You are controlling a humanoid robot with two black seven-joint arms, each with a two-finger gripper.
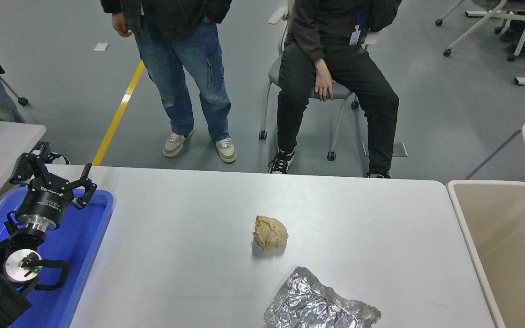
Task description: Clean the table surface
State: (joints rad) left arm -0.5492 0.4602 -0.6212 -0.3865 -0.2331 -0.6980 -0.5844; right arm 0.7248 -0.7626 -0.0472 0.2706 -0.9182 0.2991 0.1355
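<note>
Bright, even overhead light; soft shadows (foil [319,305] glints); sharp focus.

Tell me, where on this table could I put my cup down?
The table surface is bare between the blue tray and the crumpled paper ball, and along its far edge. The foil sheet crowds the near middle.
</note>
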